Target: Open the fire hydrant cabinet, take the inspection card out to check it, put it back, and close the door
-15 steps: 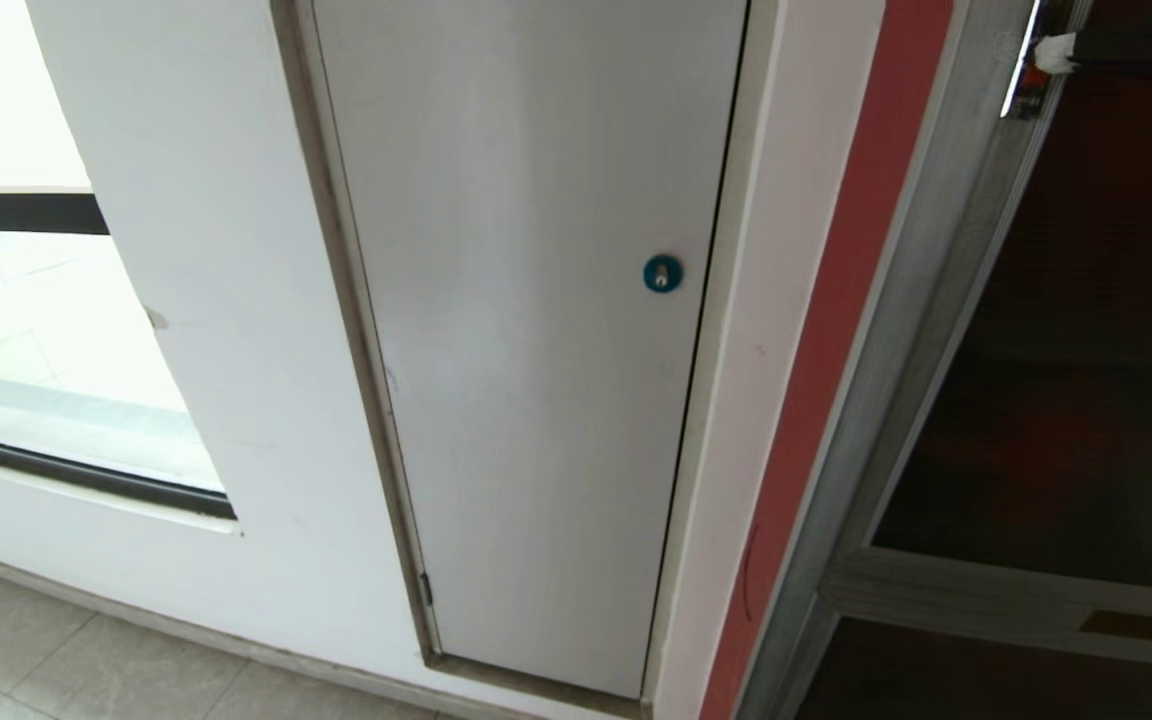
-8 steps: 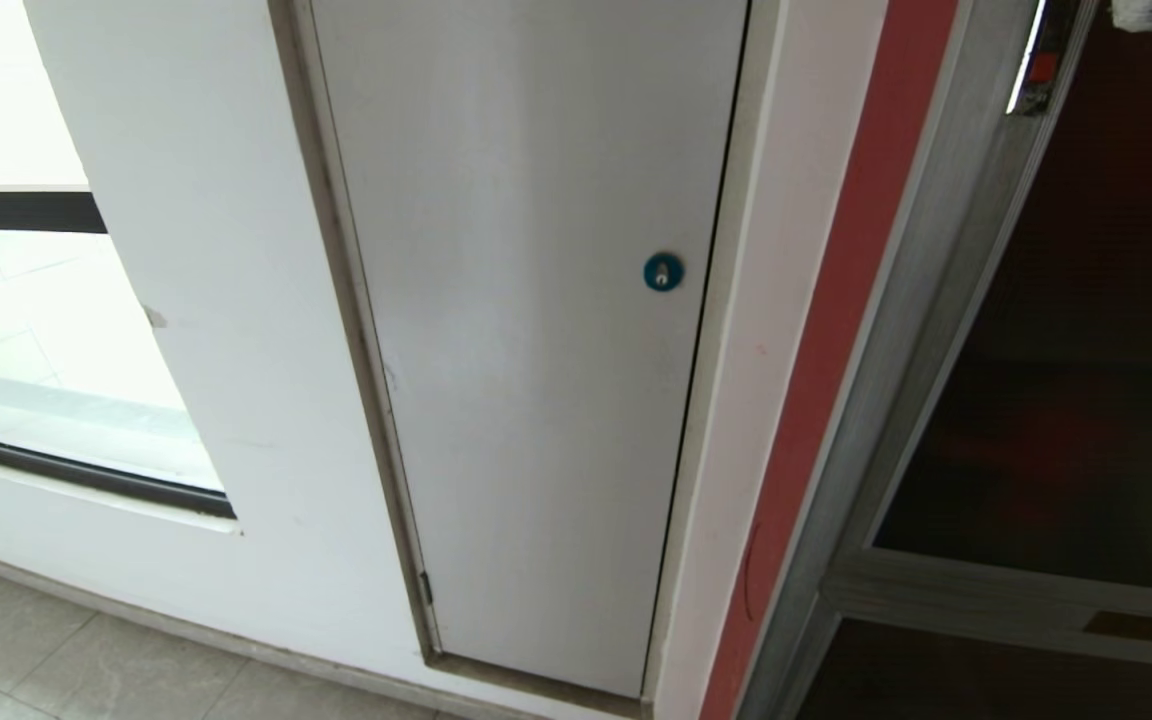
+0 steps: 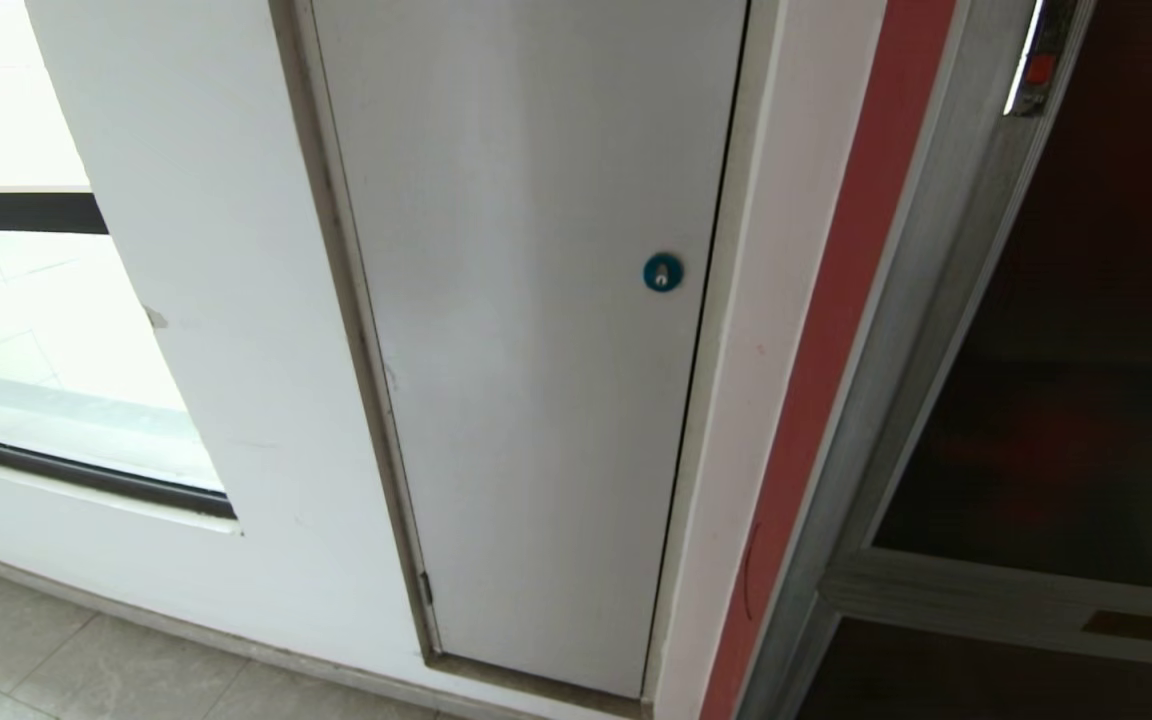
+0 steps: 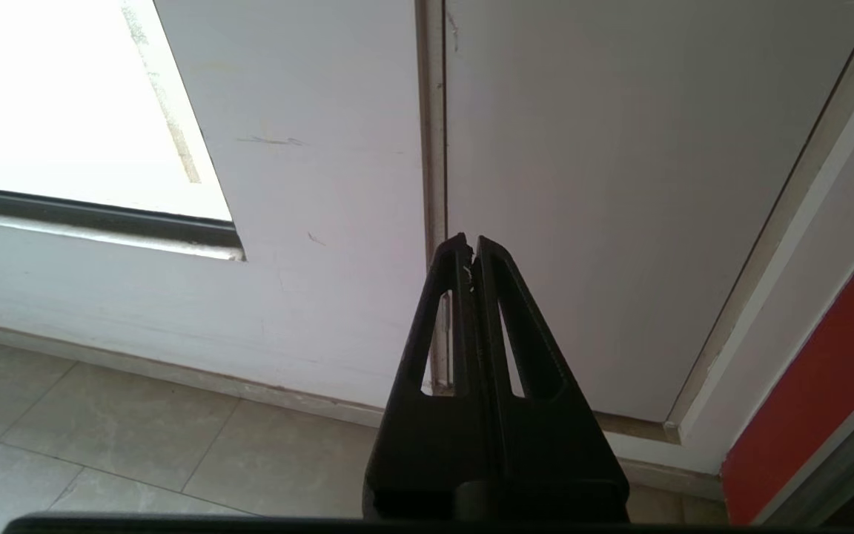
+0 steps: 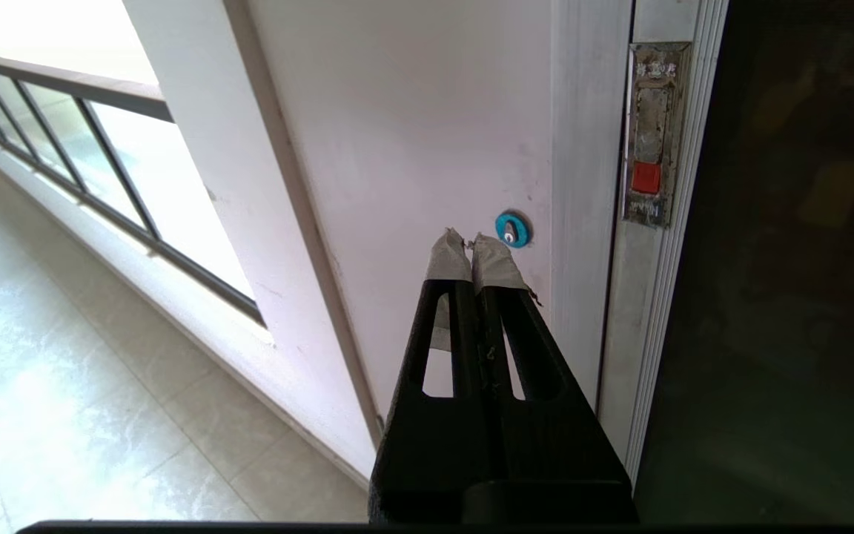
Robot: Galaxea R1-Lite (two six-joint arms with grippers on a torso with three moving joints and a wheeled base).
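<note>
Cabinet: the fire hydrant cabinet (image 3: 921, 330) stands at the right of the head view, beside a plain white door (image 3: 536, 330) with a blue lock (image 3: 663, 272).
Door: the tinted glass door (image 3: 1086, 380) looks flush in its silver frame, red latch (image 5: 647, 177) at its edge, so either not yet opened or already closed; which cannot be told.
Card: the inspection card is not in view.
Right tool (image 5: 471, 243): closed on nothing, taped tips near the blue lock.
Left tool (image 4: 470, 248): closed, empty, low by the white door.

Building corridor (fire hydrant cabinet (image 3: 1056, 400), railing (image 5: 64, 141))
</note>
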